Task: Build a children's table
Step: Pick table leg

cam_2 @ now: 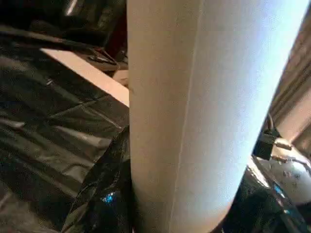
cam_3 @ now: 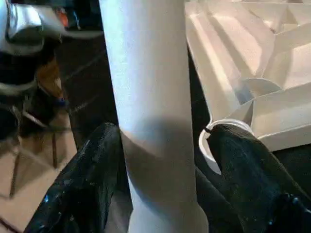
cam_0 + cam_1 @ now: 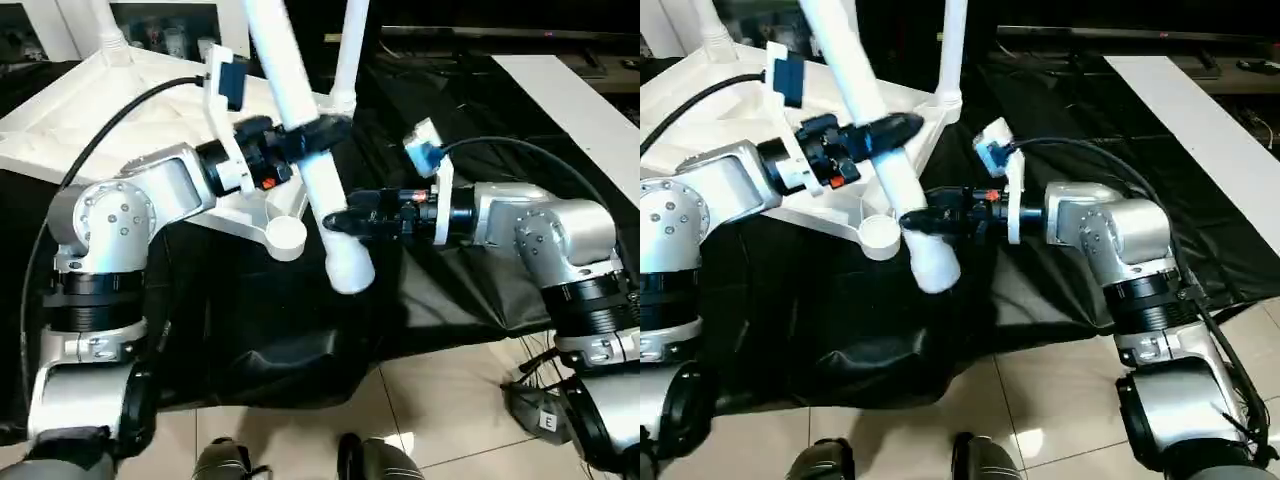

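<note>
The white tabletop (image 3: 60,120) lies ribbed side up on a black cloth. Two legs stand in its far sockets, one (image 3: 350,50) in the middle and one (image 3: 108,25) at the left. A third white leg (image 3: 300,110) leans tilted over the near corner socket (image 3: 286,235), its thick lower end (image 3: 348,265) just right of that socket. My left gripper (image 3: 300,135) is shut on this leg at mid-height. My right gripper (image 3: 335,222) straddles the leg lower down. In the right wrist view one finger (image 2: 82,184) touches the leg (image 2: 150,97) and the other finger (image 2: 248,165) stands off it.
A flat white board (image 3: 580,110) lies at the right on the black cloth (image 3: 250,320). Tiled floor (image 3: 440,400) begins at the cloth's near edge, by my feet. Cables run from both wrists.
</note>
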